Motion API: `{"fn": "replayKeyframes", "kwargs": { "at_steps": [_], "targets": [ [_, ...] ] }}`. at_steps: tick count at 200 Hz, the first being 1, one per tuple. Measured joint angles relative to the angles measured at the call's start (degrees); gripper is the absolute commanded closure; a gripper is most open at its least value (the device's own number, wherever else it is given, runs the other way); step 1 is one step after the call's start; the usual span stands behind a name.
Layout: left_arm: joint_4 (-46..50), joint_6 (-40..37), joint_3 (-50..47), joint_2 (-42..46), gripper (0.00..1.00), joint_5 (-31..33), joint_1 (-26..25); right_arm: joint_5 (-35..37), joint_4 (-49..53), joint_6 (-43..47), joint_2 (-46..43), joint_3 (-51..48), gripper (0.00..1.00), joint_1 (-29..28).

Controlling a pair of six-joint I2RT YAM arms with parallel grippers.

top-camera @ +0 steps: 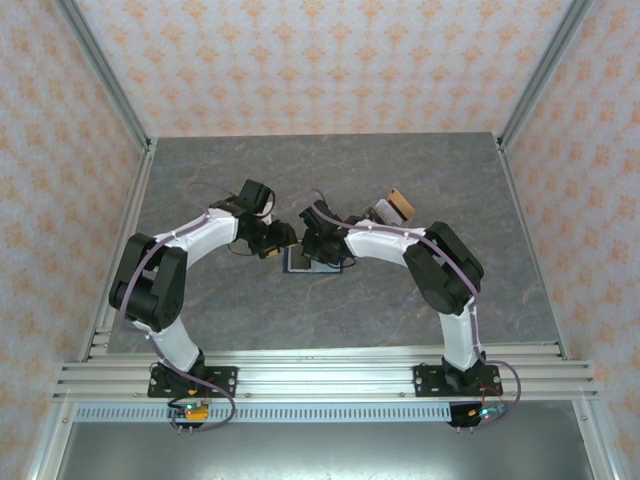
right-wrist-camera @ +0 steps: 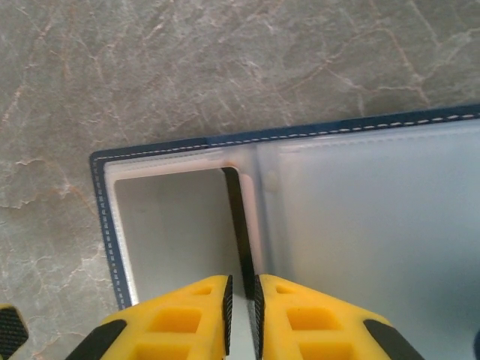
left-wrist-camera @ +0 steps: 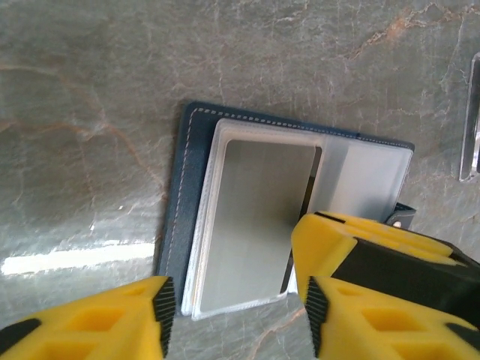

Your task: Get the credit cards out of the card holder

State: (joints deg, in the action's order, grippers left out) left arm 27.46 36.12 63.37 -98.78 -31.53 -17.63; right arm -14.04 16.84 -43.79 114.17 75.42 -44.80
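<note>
Navy card holder [left-wrist-camera: 184,195] lies open, silver card [left-wrist-camera: 255,225] pocketed. Left fingers [left-wrist-camera: 90,322] wide, flanking its 6 o'clock end. Right fingers [right-wrist-camera: 180,319] narrow around a thin dark edge [right-wrist-camera: 238,225], grip unclear.

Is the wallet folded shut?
No, the wallet lies opened flat, a silver card showing in its clear pocket.

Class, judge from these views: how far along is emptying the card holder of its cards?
Done: a few cards already lie loose on the table. In hand: the card holder lies open; the left gripper straddles the silver card in its clear pocket, jaws open, while the right gripper pinches nearly shut at a thin dark edge. Left: that silver card, at least, must come out.
</note>
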Motion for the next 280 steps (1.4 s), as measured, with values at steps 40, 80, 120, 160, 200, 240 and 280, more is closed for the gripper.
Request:
{"fn": "replayKeyframes", "kwargs": {
  "at_steps": [40,80,120,160,200,240,280],
  "targets": [
    [-1.6,1.0,1.6,-3.2,0.69,-0.1,0.0,-0.8,-1.7,-0.2,-0.1,-1.4,0.82,0.5],
    [-2.0,1.4,2.3,-5.9,0.73,-0.5,-0.5,-1.7,-4.2,-0.6,-1.0,-3.2,0.81,0.8],
    [-2.0,1.4,2.5,-6.6,0.80,-0.4,-0.8,-3.0,-6.6,-0.9,-2.4,-5.5,0.81,1.3],
    [-2.1,1.4,2.5,-8.0,0.84,-0.5,-0.8,-3.8,-8.8,-1.8,-3.9,-7.7,0.81,1.9],
    [-2.1,1.4,2.5,-8.6,0.87,-0.6,-0.8,-4.4,-10.9,-2.7,-4.0,-9.5,0.82,2.7],
    [-2.1,0.9,2.5,-8.6,0.88,-0.6,-0.8,-6.3,-13.3,-3.4,-4.0,-10.0,0.82,2.8],
    [-2.3,0.9,2.4,-8.6,0.89,-0.6,-0.8,-7.0,-14.1,-3.8,-4.0,-10.4,0.83,2.9]
  ]
}}
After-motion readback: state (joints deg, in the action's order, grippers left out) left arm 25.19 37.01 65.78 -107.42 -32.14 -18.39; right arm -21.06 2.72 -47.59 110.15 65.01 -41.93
